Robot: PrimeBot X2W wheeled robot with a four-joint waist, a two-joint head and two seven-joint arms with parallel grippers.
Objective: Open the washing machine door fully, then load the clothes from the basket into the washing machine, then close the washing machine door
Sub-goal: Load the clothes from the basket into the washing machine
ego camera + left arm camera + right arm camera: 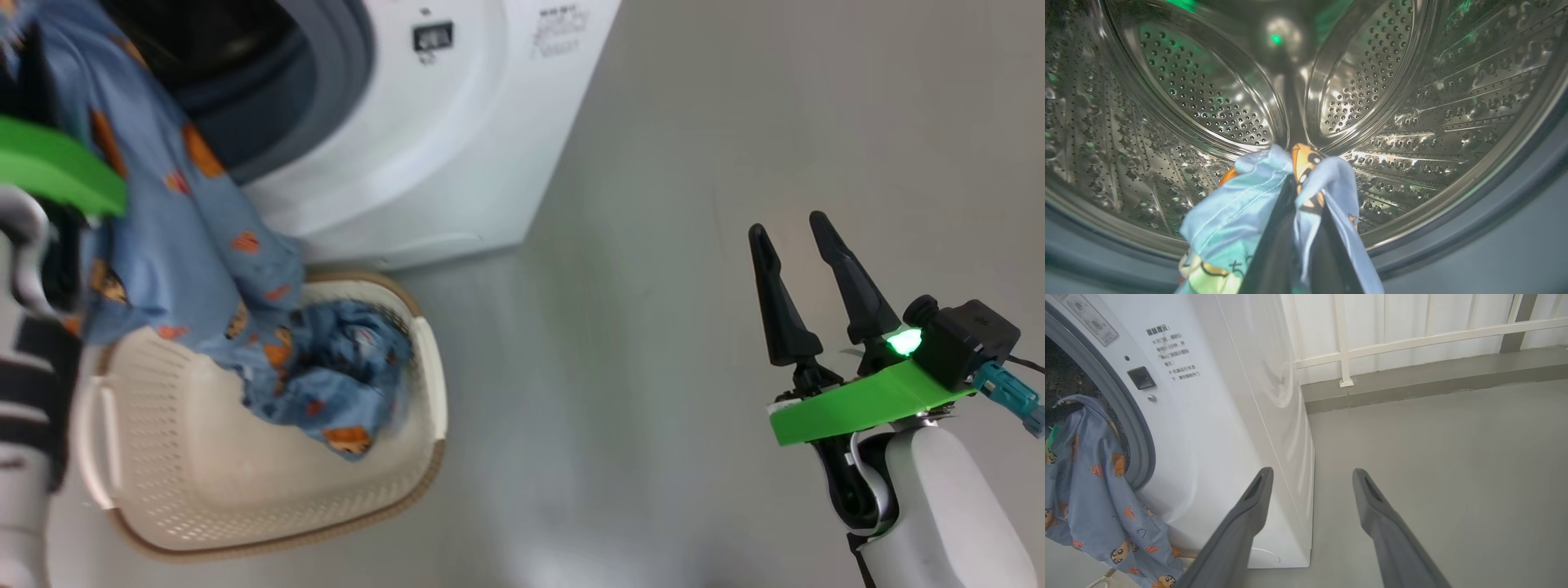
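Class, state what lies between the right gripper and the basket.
Bare grey floor, as the head view shows, lies between the right gripper and the basket.

Soft cloth clothes, perforated matt plastic basket, glossy steel drum.

In frt of washing machine sits basket; clothes hang from machine's opening into it.

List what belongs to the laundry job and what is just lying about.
Job: clothes, basket, washing machine, left end effector gripping the clothes inside the drum.
Just there: white railing, grey floor, right end effector, open, holding nothing.
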